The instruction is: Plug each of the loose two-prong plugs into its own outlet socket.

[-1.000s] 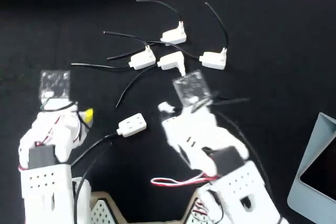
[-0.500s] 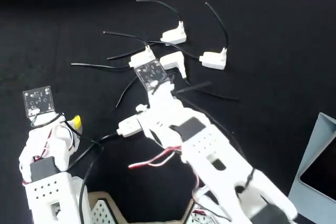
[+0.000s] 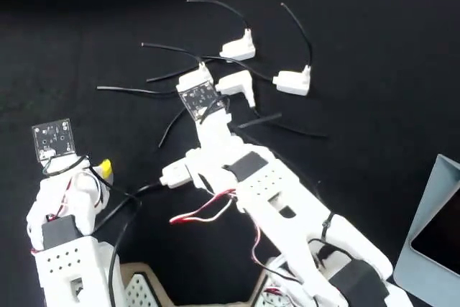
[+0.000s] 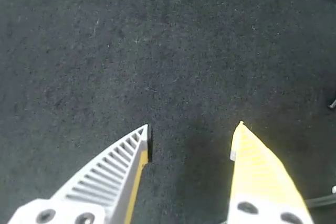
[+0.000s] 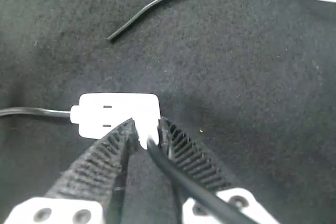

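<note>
A white outlet strip [image 5: 113, 113] lies on the black cloth with two slots showing; in the high view the outlet strip [image 3: 174, 175] peeks out beside the right arm [image 3: 244, 174]. My right gripper [image 5: 148, 130] is shut on a small white plug [image 5: 147, 136], which is pressed against the strip's near end, and the plug's black cord runs back between the fingers. Several loose white plugs lie farther back: one plug [image 3: 238, 49], another [image 3: 292, 81], and a third [image 3: 237, 85]. My left gripper [image 4: 191, 135] hangs open over bare cloth at the lower left, and its yellow fingertip [image 3: 105, 169] is visible from above.
Thin black cords [image 3: 215, 6] trail from the plugs across the back of the cloth. The strip's own cable [image 3: 126, 203] runs toward the arm bases. A grey stand with a dark screen [image 3: 431, 231] sits at the right edge. Bare cloth lies on the right.
The right arm has swung left and forward, bringing its held plug down onto the outlet strip. The left arm pulled back a little early on, then stayed still.
</note>
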Motion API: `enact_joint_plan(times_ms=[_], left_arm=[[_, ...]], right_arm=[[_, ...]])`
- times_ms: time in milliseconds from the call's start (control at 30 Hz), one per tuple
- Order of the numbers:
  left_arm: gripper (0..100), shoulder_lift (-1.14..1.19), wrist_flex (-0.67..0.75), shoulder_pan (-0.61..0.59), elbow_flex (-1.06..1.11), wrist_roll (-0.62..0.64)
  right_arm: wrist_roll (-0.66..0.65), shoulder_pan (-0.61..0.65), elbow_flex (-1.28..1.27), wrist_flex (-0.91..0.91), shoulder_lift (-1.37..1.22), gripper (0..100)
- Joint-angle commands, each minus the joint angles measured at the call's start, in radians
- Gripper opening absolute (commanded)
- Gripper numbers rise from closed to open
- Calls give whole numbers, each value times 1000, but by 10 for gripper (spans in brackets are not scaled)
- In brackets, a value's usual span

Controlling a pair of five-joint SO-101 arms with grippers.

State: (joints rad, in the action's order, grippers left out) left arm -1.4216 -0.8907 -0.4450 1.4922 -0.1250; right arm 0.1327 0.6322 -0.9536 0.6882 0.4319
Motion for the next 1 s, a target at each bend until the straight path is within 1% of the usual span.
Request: enact_joint_plan(times_ms=[0, 167, 267, 400, 667, 867, 967], left_arm=[[252, -11, 20, -4, -7, 6], [252, -11, 20, -4, -7, 6], [252, -11, 20, -4, -7, 6], [252, -12, 20, -4, -7, 6], [252, -12, 20, -5, -7, 6], [252, -12, 20, -7, -7, 6], [252, -12, 20, -5, -5, 6]], right_arm=[[18, 11, 53, -14, -16, 13], [18, 12, 53, -3, -18, 13], [23, 23, 84, 43, 1, 13], [60, 64, 107, 109, 38, 14], [60, 69, 105, 110, -27, 14], [54, -6, 113, 69, -41, 14], [58, -14, 124, 80, -45, 14]])
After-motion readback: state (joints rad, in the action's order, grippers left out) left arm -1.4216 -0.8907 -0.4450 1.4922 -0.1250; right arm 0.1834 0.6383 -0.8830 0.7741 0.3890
